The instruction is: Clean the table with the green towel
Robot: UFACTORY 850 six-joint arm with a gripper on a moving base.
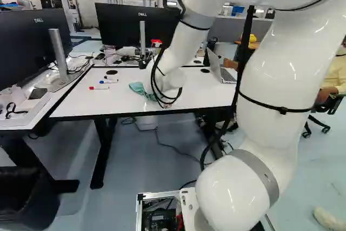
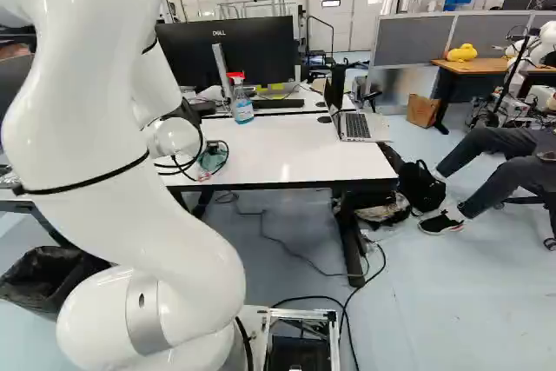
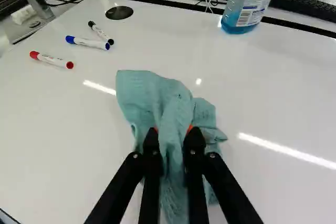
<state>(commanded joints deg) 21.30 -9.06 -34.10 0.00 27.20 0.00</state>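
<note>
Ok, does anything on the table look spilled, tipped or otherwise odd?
Nothing looks spilled or damaged. The only untidy bit is the red marker, blue marker and black marker lying loose on the tabletop, apart from the green towel, perhaps in the wiping path. The spray bottle stands upright.

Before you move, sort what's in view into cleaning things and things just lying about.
For the job:
- green towel, gripped in the jaws
- white table

Lying about:
- red marker, blue marker, black marker
- laptop
- bottle of blue liquid, though possibly useful
</note>
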